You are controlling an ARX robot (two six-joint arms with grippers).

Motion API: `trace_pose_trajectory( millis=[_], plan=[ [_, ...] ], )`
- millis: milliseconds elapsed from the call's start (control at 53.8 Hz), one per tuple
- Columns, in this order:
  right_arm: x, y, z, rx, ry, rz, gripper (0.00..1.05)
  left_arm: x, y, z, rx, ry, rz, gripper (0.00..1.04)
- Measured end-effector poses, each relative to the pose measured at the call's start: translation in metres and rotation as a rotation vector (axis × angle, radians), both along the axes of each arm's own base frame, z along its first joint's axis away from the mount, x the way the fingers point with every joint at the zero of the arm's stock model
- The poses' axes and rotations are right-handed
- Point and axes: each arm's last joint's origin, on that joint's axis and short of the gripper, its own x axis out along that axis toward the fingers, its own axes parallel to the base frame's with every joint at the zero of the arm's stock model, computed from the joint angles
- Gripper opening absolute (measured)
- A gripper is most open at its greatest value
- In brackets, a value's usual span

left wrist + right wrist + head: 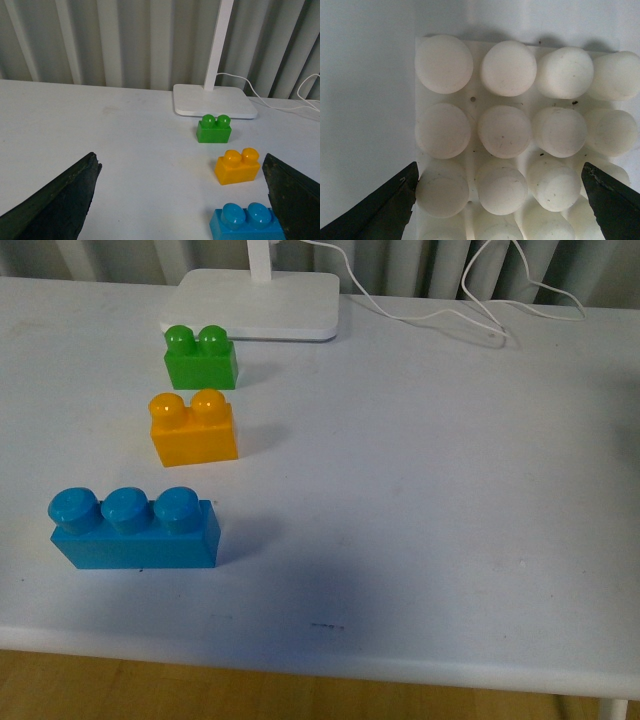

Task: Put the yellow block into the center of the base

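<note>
Blue brick [135,530] is sitting nearest. I'm judging the yellow block [194,428] light, stiff, slick, best pinched by its flat sides. Left gripper [179,157] and right gripper [499,167] are gaping, empty.

On the surface [450,490], the lamp foot [255,305] sits at the far edge, left of centre. A cable [440,315] trails from it to the right along that edge. The far two-stud brick [201,360] stands just before the foot's left part. The middle two-stud block [194,430] stands before that, apart from it. The three-stud brick [135,532] stands closest to the near edge and furthest left. The studded base [510,130] lies on the surface below the right claw [500,200]; where on the surface cannot be told.
</note>
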Motion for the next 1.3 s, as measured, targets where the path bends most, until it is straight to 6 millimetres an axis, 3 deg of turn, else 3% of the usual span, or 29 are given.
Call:
trace_pose_trajectory(
  millis=[335,725,967,1302],
  plan=[
    [0.002,0.003,-0.006,0.030,0.010,0.017,0.95,0.000,0.000,0.000,0.000,0.000,0.000,0.98],
    [0.000,0.027,-0.017,-0.015,0.007,0.023,0.95,0.000,0.000,0.000,0.000,0.000,0.000,0.98],
    [-0.005,0.062,-0.018,0.004,-0.008,0.037,0.95,0.000,0.000,0.000,0.000,0.000,0.000,0.98],
    [-0.020,0.140,-0.017,0.102,-0.058,0.062,0.95,0.000,0.000,0.000,0.000,0.000,0.000,0.98]
  ],
)
